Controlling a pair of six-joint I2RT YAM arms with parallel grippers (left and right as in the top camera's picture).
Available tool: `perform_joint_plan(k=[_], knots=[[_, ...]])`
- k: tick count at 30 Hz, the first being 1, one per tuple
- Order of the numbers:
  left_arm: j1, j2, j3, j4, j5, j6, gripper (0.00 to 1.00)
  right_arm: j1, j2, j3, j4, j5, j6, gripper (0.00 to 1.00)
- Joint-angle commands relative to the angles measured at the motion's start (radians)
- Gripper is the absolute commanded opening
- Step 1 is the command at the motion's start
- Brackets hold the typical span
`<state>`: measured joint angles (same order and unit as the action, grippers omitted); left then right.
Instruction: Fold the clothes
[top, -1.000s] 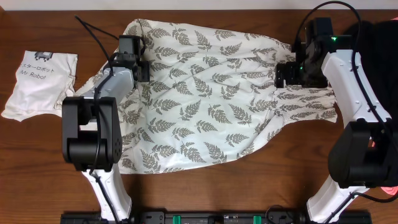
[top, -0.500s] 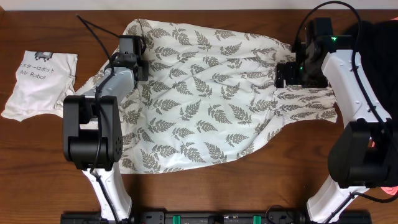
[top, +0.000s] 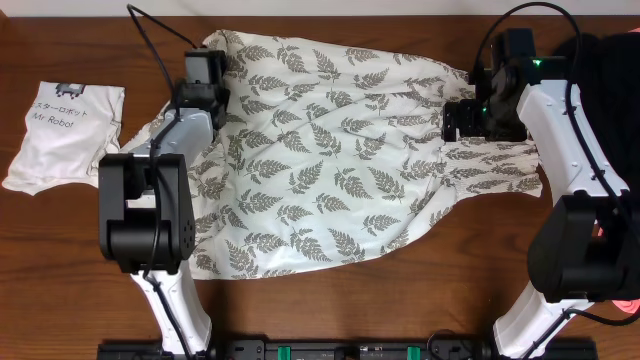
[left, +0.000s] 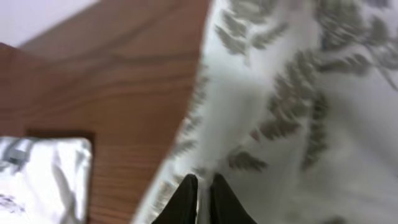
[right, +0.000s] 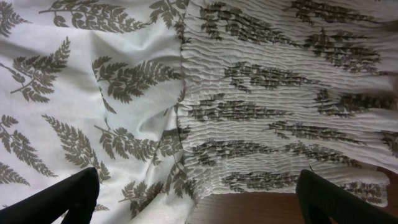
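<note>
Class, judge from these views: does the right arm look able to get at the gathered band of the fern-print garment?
Probably yes: the right claw hangs open directly over the gathered band of the fern-print garment, with nothing lying between.

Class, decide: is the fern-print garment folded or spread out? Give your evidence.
Spread out: the fern-print garment lies wide across the table, wrinkled, with no neat fold made yet.
</note>
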<state>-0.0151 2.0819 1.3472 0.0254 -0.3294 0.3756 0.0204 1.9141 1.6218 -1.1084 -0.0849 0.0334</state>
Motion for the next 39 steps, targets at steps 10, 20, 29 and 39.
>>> perform_joint_plan(k=[10,20,29,39], knots=[[0.103,0.008,0.028,0.117,-0.020,0.066,0.06,-0.004,0.002,-0.005,0.001,0.009,-0.015,0.99],[0.009,-0.165,0.036,-0.162,0.147,0.024,0.38,-0.004,0.002,-0.005,0.001,0.009,-0.015,0.99],[-0.003,-0.212,0.240,-0.493,0.236,-0.221,0.38,-0.004,0.002,-0.005,0.001,0.009,-0.015,0.99],[-0.004,-0.196,0.439,-0.727,0.240,-0.393,0.36,-0.004,0.002,-0.005,0.001,0.009,-0.015,0.99]])
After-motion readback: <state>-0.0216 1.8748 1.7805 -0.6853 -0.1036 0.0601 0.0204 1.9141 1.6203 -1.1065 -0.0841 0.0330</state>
